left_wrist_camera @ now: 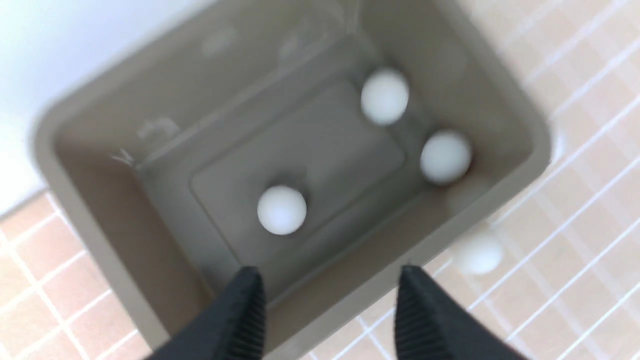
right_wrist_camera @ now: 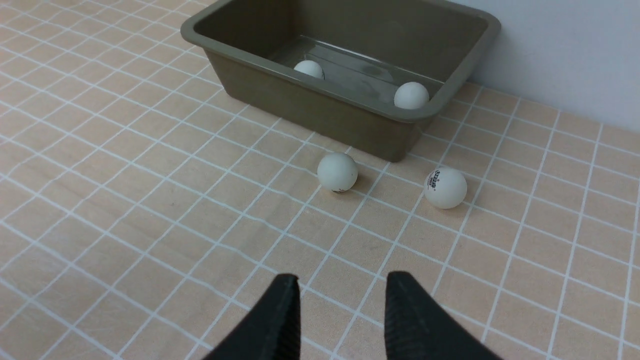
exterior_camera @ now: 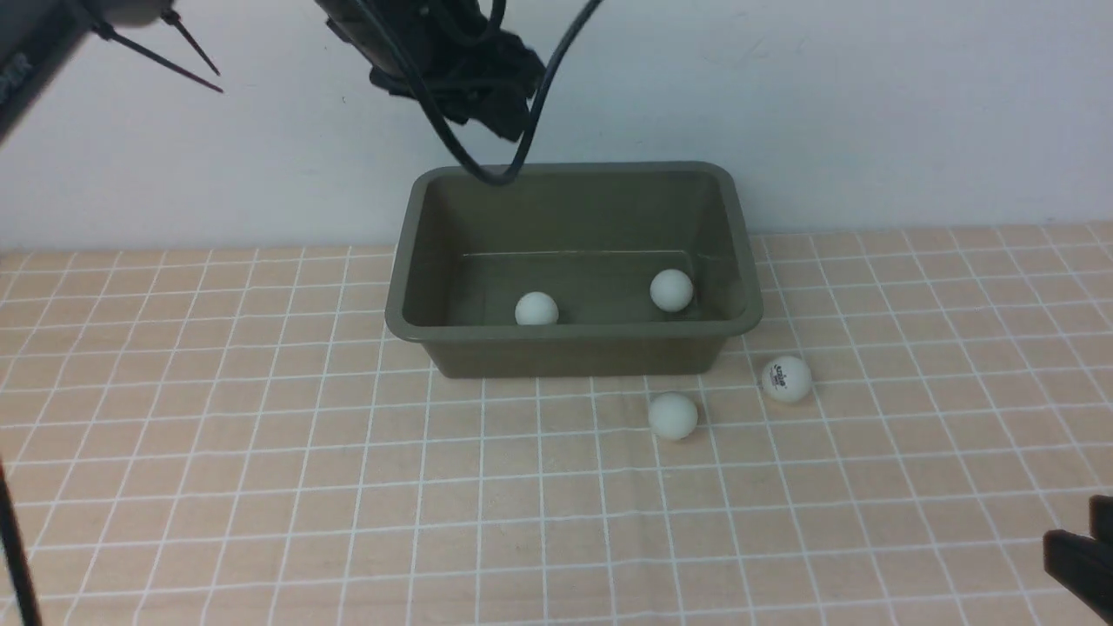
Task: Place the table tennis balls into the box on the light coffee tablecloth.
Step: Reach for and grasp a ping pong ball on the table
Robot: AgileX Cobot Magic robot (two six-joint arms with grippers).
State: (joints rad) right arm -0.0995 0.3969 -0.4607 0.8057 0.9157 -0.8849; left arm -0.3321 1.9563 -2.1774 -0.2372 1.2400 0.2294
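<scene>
The olive-green box (exterior_camera: 574, 352) stands on the light coffee tablecloth (exterior_camera: 261, 452) near the back wall. In the left wrist view three white table tennis balls (left_wrist_camera: 282, 210) (left_wrist_camera: 384, 96) (left_wrist_camera: 445, 156) lie on its floor; the front view shows only two (exterior_camera: 536, 309) (exterior_camera: 671, 289). Two more balls rest on the cloth just in front of the box's right end, a plain one (exterior_camera: 672, 415) and a logo-printed one (exterior_camera: 786, 379). My left gripper (left_wrist_camera: 330, 282) hangs open and empty above the box. My right gripper (right_wrist_camera: 342, 285) is open and empty, high over the cloth at the front right.
The left arm (exterior_camera: 452, 61) and its looping black cable (exterior_camera: 496, 169) hang over the box's back rim. A white wall (exterior_camera: 869, 104) runs right behind the box. The right gripper's fingers (exterior_camera: 1083, 556) show at the front view's lower right edge.
</scene>
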